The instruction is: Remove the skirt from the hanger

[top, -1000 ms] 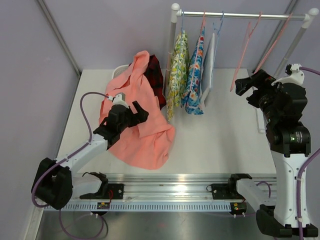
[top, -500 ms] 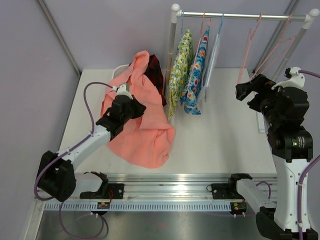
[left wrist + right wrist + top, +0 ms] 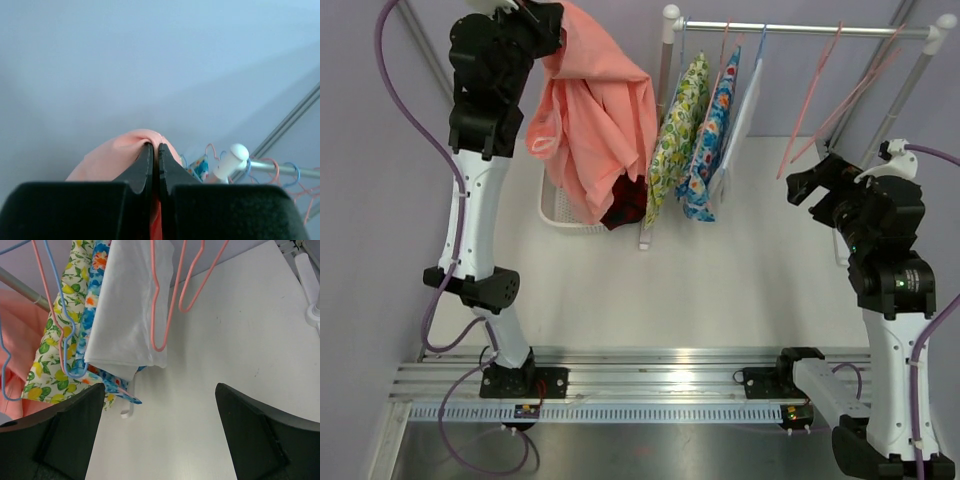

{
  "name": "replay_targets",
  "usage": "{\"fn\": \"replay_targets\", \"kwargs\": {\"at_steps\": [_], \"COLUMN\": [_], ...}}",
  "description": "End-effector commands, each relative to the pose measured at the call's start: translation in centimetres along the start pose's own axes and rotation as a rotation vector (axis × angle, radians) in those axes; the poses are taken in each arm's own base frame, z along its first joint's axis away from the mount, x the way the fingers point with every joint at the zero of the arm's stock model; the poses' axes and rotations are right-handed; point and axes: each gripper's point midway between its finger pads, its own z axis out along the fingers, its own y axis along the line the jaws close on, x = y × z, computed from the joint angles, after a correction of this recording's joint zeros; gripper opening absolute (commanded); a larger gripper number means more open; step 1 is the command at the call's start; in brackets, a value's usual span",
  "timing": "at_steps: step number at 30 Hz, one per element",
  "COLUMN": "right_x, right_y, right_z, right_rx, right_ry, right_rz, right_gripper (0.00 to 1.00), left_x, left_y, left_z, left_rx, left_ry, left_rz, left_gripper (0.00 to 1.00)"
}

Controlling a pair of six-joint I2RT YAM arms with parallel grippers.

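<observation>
Right gripper (image 3: 160, 390) had bare table (image 3: 235, 370) open below and ahead-right; straight ahead and up, pink hangers (image 3: 159, 349) and a white garment (image 3: 125, 315) hung across, crowding its left.

Left arm (image 3: 472, 200) raised high, left hand (image 3: 155, 148) pinched closed, right hand (image 3: 160, 390) spread open.

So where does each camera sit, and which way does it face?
Top external: above and behind, facing down on table and clothes rack; both arms show.
Left wrist: on the raised left arm, facing the wall; left fingers shut on the peach garment.
Right wrist: on the right arm, facing hanging clothes; open right fingers.
Top and left wrist share the rack's white knob.
</observation>
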Motion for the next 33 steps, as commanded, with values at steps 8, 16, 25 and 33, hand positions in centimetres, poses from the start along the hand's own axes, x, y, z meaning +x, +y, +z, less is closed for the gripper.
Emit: {"fn": "replay_targets", "kwargs": {"at_steps": [8, 16, 25, 33], "right_x": [-1.0, -2.0, -4.5, -8.1], "right_y": [0.4, 1.4, 8.0, 11.0], "right_z": [-0.2, -1.1, -4.5, 0.2], "right_rx": [-0.018, -0.052, -0.372, -0.425], "right_ry": [-0.050, -0.066, -0.087, -0.079], "right_rz": [-0.024, -0.001, -0.028, 0.000], "right_gripper": [0.99, 0.99, 1.00, 0.99], "left_x": [12.1, 20.9, 18.0, 17.8], "left_y": [7.9, 12.8, 9.9, 8.9], "left_z": [3.4, 0.7, -2.1, -15.2], "left_rx": [-0.064, -0.170, -0.192, -0.199], "left_ry": [0.166, 0.291, 0.350, 0.436], "left_rz": [-0.015, 0.031, 0.026, 0.046], "left_gripper": [0.00, 0.23, 0.99, 0.99]}}
